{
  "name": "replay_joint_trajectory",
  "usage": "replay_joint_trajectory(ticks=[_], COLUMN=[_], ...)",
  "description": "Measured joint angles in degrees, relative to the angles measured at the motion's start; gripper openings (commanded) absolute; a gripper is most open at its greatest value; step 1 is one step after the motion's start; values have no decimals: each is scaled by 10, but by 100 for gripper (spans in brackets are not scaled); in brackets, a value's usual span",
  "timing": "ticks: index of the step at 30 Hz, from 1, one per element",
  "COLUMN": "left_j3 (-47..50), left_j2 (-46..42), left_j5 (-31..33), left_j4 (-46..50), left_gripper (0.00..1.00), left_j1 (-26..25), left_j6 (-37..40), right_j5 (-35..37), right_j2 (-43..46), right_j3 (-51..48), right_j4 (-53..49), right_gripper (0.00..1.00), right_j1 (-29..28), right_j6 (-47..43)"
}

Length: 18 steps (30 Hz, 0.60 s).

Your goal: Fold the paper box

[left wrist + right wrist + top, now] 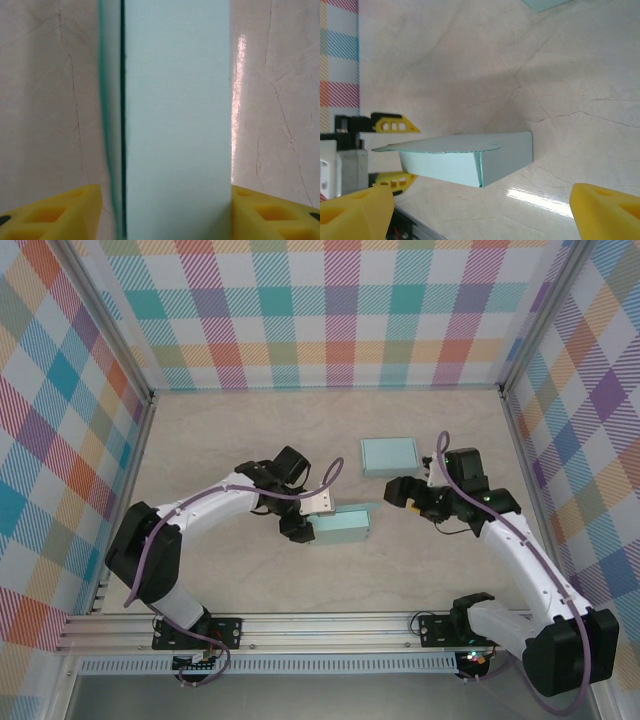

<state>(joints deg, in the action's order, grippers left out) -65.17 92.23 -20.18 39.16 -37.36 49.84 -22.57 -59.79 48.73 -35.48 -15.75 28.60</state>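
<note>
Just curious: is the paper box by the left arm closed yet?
Not quite: on the paper box the lid sits slightly ajar, gap showing.

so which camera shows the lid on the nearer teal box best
The right wrist view: the nearer teal box sits side-on, its lid raised slightly above the body. The top external view shows it small, from above. The left wrist view shows a close blank face and a dark seam.
</note>
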Motion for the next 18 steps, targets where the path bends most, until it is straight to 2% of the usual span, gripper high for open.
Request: replay_joint_trajectory(ticks=[4,7,9,14,18], left_j3=[0,0,4,25,52], left_j2=[1,-7,-26,-122,-216], left_j5=[-3,-3,-3,2,35], left_j4=[-1,-5,-10,-35,-63], left_gripper=[71,80,80,77,68], left_j1=[1,1,1,1,1], left_j6=[7,8,7,-22,-96], right_j5=[35,52,62,83,93], right_j2=[-25,-43,-55,-62,-62], right_j3=[10,22,32,58,68], right_j4=[-9,-12,-16,-23,-28], right_gripper=[89,88,87,84,79], right_j1=[-36,-56,-68,-87,-91], right_j6=[-29,-46,-56,-80,-94])
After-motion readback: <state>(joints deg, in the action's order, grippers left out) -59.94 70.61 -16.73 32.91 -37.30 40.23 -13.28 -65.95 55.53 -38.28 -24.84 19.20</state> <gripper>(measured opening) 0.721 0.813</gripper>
